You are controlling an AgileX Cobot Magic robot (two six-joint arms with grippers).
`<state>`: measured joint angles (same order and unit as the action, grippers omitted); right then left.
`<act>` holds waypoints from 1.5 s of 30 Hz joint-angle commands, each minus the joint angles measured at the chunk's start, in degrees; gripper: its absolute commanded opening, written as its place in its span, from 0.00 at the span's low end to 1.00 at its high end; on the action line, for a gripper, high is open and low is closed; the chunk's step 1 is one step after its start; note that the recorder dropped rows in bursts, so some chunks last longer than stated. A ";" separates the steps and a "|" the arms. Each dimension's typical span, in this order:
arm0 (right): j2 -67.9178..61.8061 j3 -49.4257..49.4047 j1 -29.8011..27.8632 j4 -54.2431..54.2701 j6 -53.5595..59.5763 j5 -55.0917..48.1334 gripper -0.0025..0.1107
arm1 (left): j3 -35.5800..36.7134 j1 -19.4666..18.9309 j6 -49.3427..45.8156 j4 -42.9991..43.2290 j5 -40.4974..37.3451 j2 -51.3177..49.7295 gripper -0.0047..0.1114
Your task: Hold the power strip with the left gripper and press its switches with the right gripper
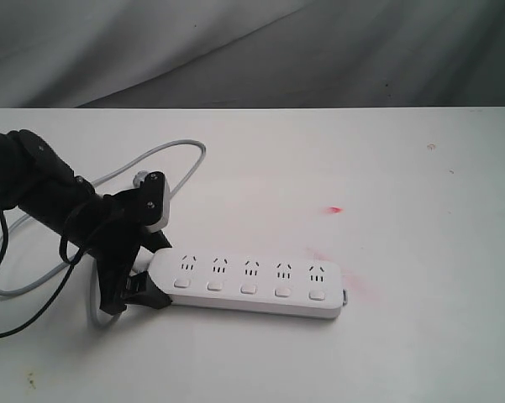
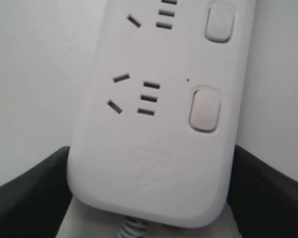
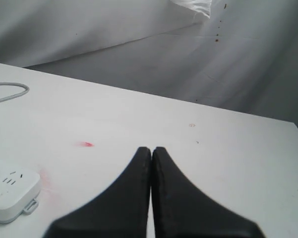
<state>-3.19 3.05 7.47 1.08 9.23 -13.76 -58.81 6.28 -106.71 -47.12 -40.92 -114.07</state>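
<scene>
**Strip Clamped at the Cord End, Pressing Hand Shut and Held Clear**

The power strip (image 1: 252,288) was found lying flat on the bench (image 1: 420,353), sockets up. Its length ran left to right in the exterior view, and its grey cord (image 1: 199,151) was looped away behind the left arm. The left hand (image 1: 155,270) was seen closed around the cord end of the strip. In the left wrist view its fingers (image 2: 29,198) were set one against each long side, with no gap to be made out. The right hand (image 3: 151,151) was shown with its tips brought fully together, holding nothing, and well apart from the strip's free end. It was not caught in the exterior view at all.

The five switches (image 1: 248,289) were judged untouched, so the pressing was taken as the step in hand. It would be done best with the joined tips used as one blunt point. They would be lowered squarely onto the middle of one button at a time, beginning at the free end. Because only the cord end was clamped, a push at the free end could tip or swing the strip. Straight downward pressure without sideways drag was therefore advised, with the clamp held firm.
</scene>
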 commanded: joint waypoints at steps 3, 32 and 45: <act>-6.44 15.67 -0.21 0.05 -0.07 -15.82 0.02 | -0.21 0.30 0.23 -0.87 0.15 -0.18 0.52; -68.83 43.71 22.81 22.28 14.32 -18.66 0.02 | -0.21 0.30 0.23 -0.87 0.14 -0.18 0.52; -93.62 59.69 23.40 54.48 63.61 -20.85 0.02 | -0.21 0.30 0.23 -0.87 0.14 -0.18 0.52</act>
<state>-93.88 62.28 30.67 46.86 63.42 -35.05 -58.81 6.28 -106.71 -47.12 -40.92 -114.07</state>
